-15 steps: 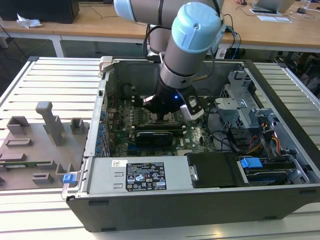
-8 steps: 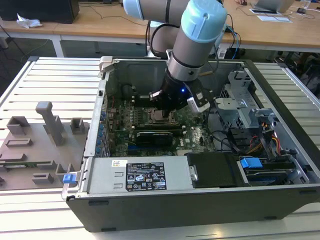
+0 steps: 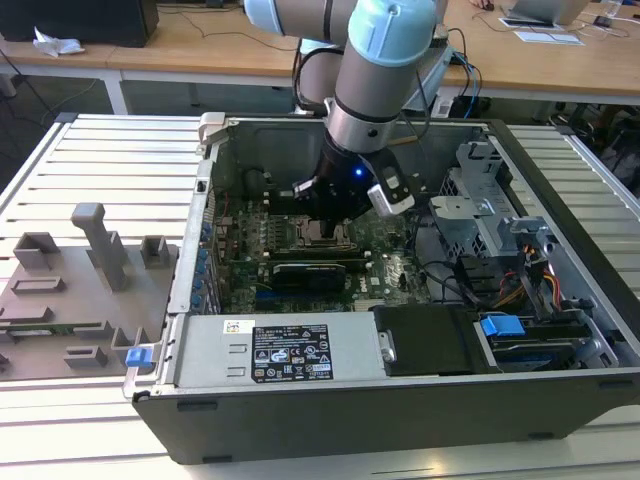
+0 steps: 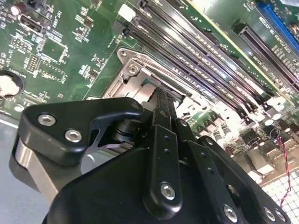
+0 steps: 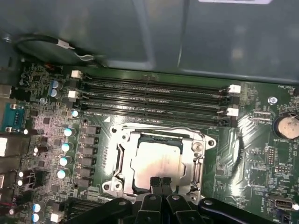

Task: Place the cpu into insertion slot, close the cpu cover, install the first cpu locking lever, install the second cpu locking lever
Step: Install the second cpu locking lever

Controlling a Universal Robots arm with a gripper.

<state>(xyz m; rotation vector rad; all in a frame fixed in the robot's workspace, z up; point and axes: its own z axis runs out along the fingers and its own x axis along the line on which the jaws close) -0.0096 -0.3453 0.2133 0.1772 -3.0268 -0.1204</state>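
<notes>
The gripper [image 5: 161, 184] is down on the near edge of the insertion slot [image 5: 122, 151], its two black fingertips [image 5: 155, 183] drawn together side by side, with nothing visibly pinched between them. In the first wrist view the tips meet the edge of the cpu cover [image 5: 198, 156], which lies flat over the socket; I judge that they are pressing on it or on a latch part there, so the frame stays seated.

Just beyond the tips, the cpu [image 5: 156, 163] sits in the slot, its dull silver top showing through the cover's square window. It looks level and squarely placed. Whether either locking lever is hooked I cannot tell.

Farther on run the four long black memory slots [image 5: 154, 95] with white end clips, then the grey case wall [image 5: 140, 32]. In the exterior view the arm [image 3: 380, 70] reaches down into the open computer case [image 3: 420, 400], which lies on its side on a slatted table [image 3: 110, 160].
</notes>
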